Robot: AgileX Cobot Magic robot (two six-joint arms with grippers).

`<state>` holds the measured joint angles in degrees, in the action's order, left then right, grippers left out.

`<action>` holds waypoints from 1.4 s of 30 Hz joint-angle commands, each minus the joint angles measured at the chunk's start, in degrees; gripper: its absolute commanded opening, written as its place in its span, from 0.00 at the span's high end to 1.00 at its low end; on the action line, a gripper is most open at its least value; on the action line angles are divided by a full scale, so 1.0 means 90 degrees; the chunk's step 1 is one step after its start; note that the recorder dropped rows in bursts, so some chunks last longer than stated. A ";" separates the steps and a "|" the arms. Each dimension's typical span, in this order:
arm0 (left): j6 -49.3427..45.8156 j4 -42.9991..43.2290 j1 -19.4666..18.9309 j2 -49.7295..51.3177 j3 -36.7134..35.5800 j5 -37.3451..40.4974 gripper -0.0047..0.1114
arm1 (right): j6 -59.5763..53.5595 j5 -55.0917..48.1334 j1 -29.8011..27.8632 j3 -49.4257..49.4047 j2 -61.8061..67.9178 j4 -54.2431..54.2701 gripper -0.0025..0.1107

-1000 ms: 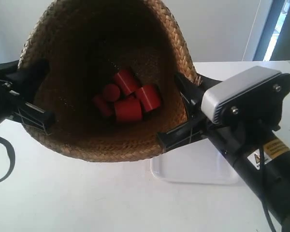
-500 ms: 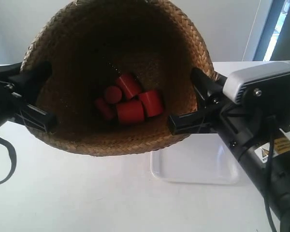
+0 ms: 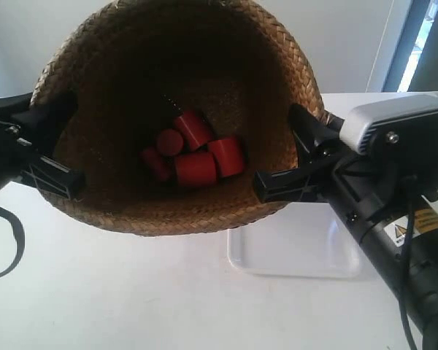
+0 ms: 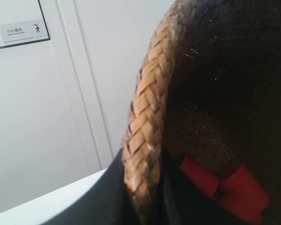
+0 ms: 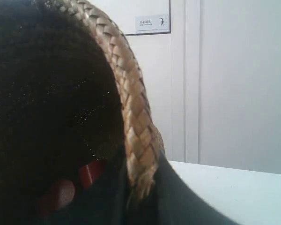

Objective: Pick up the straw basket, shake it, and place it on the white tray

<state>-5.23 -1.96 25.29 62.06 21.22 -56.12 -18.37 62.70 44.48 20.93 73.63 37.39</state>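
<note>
The straw basket (image 3: 168, 219) hangs in the air, tipped so that its dark inside faces the exterior camera. Several red cylinders (image 3: 196, 166) lie heaped at its bottom. The arm at the exterior view's left has its gripper (image 3: 57, 142) clamped over one side of the rolled rim. The arm at the exterior view's right has its gripper (image 3: 286, 152) clamped over the opposite side. In the left wrist view my left gripper (image 4: 143, 187) is shut on the braided rim (image 4: 150, 93). My right gripper (image 5: 140, 187) is shut on the rim (image 5: 131, 108) too. The white tray (image 3: 299, 255) lies on the table below the basket's right part, partly hidden.
A white table (image 3: 131, 306) spreads under the basket. A black cable loop (image 3: 0, 248) hangs at the exterior view's left edge. A white wall with a small sign (image 5: 152, 22) stands behind, and a dark door frame (image 3: 401, 44) is at the back right.
Over the last second the basket and the arm at the exterior view's right shifted rightward and up. In the last half second they barely moved; the red cylinders shifted slightly.
</note>
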 commanded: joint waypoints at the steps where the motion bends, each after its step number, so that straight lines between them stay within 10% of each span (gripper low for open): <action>1: -0.0252 -0.0081 -0.0066 -0.0079 -0.0052 -0.0195 0.96 | -0.0207 0.0474 -0.0104 -0.0031 -0.0095 0.0470 0.98; 16: -0.0592 -0.0812 -0.0066 0.1143 0.0786 -0.0195 0.96 | -0.1373 0.0611 -0.0112 0.0718 0.0680 0.0417 0.98; 23: -0.0842 0.0096 0.1080 -0.0539 -0.0096 -0.0233 0.96 | -0.2329 0.0472 0.2010 0.0279 -0.1486 0.0732 0.98; 28: -0.2255 -0.3429 0.0458 0.1112 0.0913 -0.0459 0.96 | -0.1622 0.0806 0.0268 0.0774 0.0005 0.1049 0.98; 32: -0.2143 -0.2076 0.0471 0.1523 0.1403 0.1330 0.96 | -0.0996 -0.0405 -0.0639 0.1233 0.0953 0.0220 0.98; 42: -0.1916 -0.1872 0.0682 0.1477 0.1341 0.0578 0.96 | -0.1209 -0.0302 -0.0639 0.1205 0.0953 0.0337 0.98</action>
<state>-21.29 -21.06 31.18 75.94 33.17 -50.24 -27.00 56.07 39.38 31.27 83.03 42.23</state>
